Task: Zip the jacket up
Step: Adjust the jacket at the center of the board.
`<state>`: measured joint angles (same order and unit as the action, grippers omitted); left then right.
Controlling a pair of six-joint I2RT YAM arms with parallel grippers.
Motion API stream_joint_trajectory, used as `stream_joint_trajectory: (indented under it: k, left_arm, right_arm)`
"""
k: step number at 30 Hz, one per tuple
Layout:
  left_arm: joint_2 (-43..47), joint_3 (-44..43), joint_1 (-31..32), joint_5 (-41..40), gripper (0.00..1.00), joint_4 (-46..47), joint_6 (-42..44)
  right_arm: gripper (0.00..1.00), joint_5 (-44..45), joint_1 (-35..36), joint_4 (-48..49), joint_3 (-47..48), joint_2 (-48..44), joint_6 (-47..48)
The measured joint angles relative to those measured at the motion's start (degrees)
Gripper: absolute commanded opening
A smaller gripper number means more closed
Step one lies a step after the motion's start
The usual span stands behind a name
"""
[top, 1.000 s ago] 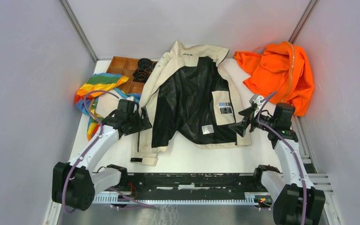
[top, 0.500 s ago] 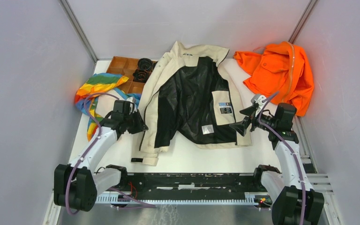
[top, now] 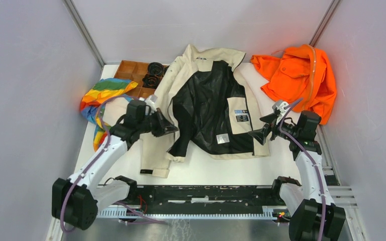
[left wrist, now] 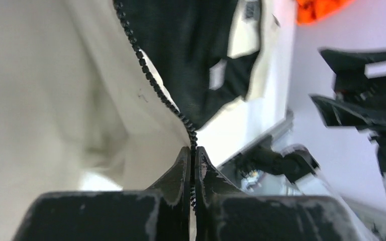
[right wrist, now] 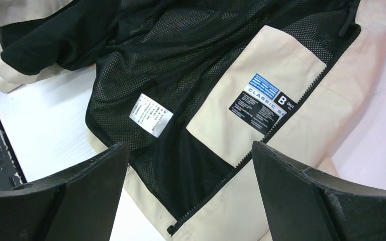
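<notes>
The cream jacket point(top: 206, 108) lies open on the white table, black lining up. My left gripper point(top: 173, 129) is shut on its left front edge. In the left wrist view the dark zipper teeth point(left wrist: 151, 83) run straight down into the closed gripper point(left wrist: 194, 150), with cream jacket fabric point(left wrist: 55, 75) to the left. My right gripper point(top: 261, 129) hangs open just over the jacket's right front panel near the hem. Below this gripper point(right wrist: 188, 144), in its wrist view, are the mesh lining point(right wrist: 181, 45), care labels and the other zipper half point(right wrist: 221, 188), none of them touching it.
A bright orange garment point(top: 299, 80) lies at the back right. A rainbow-striped cloth point(top: 103, 93) is bunched at the left, next to a wooden compartment tray point(top: 130, 70) holding black round parts point(top: 154, 73). A black rail point(top: 206, 193) runs along the near edge.
My left gripper has shut on the jacket's left zipper edge and moved right, dragging that front panel toward the middle. The right arm has barely moved.
</notes>
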<state>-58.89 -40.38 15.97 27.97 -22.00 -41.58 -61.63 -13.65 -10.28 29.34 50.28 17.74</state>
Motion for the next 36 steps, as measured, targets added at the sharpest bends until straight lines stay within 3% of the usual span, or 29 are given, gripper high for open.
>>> stream_joint_trajectory:
  k: [3,8,12,15,21,27,32,36]
  left_arm:
    - [-5.77,-5.14,9.68,-1.05,0.04,4.52,-3.82]
    - [-21.84,-14.69,24.87,-1.27,0.42,12.52,-7.72]
    - [-33.46,-20.24,30.86,-0.17,0.61,13.51,-8.92]
    - [-37.27,-23.96,32.3,0.11,0.65,10.16,-8.61]
    - [-36.02,-33.18,31.93,-2.08,0.65,3.13,-3.96]
    - [-28.06,-33.4,31.56,-8.13,0.67,1.42,1.18]
    - [-17.7,-24.41,30.99,-14.01,0.81,11.17,2.01]
    - [-10.16,-13.27,30.21,-19.06,0.82,21.62,0.87]
  right_arm:
    - [0.98,0.22,-0.42,0.04,0.0,0.0,-0.15]
    - [0.98,1.86,-1.29,0.02,0.0,0.0,-0.13]
    - [0.98,3.65,-1.92,-0.26,0.02,0.0,0.39]
    - [0.98,4.66,-2.27,-1.07,0.2,0.02,1.18]
    - [0.98,4.46,-2.49,-1.38,0.39,1.03,2.95]
    - [0.96,0.2,-2.54,-7.5,2.64,4.79,13.33]
    - [0.95,-0.22,-2.54,-11.5,4.63,8.17,20.22]
    - [0.94,0.72,-2.54,-11.28,4.7,9.94,20.44]
